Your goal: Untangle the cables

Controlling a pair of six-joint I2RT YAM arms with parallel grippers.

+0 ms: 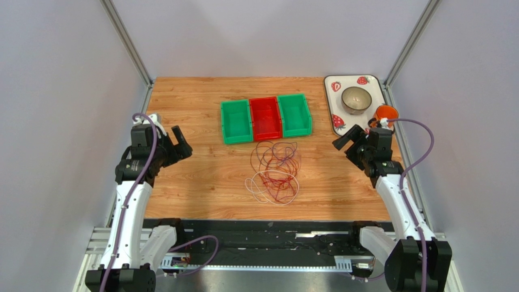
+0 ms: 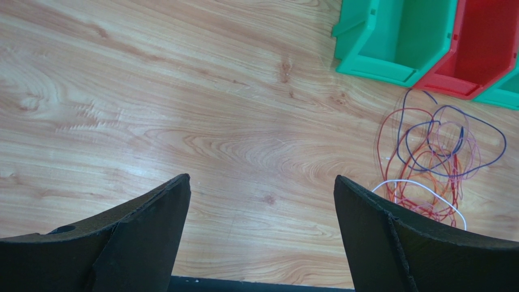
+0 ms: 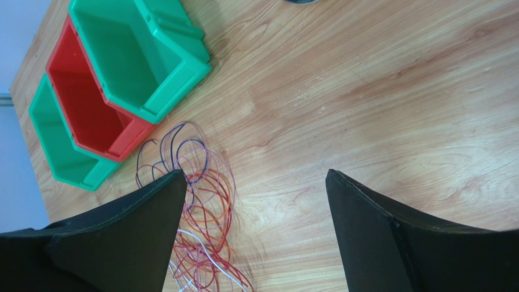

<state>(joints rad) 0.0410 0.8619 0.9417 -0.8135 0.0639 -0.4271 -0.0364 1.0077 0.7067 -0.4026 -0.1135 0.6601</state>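
Work not begun: the cables (image 1: 275, 171) lie in one tangled heap mid-tabletop (image 1: 195, 182), just near of the bins (image 1: 266, 118), every strand to separate, while left gripper (image 1: 178, 145) and right gripper (image 1: 345, 145) stand wide open, empty, well apart from them

Left arm (image 1: 130, 204) at seven o'clock, right arm (image 1: 397, 204) at five: I'm seeing white shells, black joints, a purple hose (image 1: 430, 141) looping along each. Left gripper (image 1: 183, 143) and right gripper (image 1: 341, 141) are all black; on my wrist feeds the fingers (image 2: 140, 237) are matte wedges, rough-edged.
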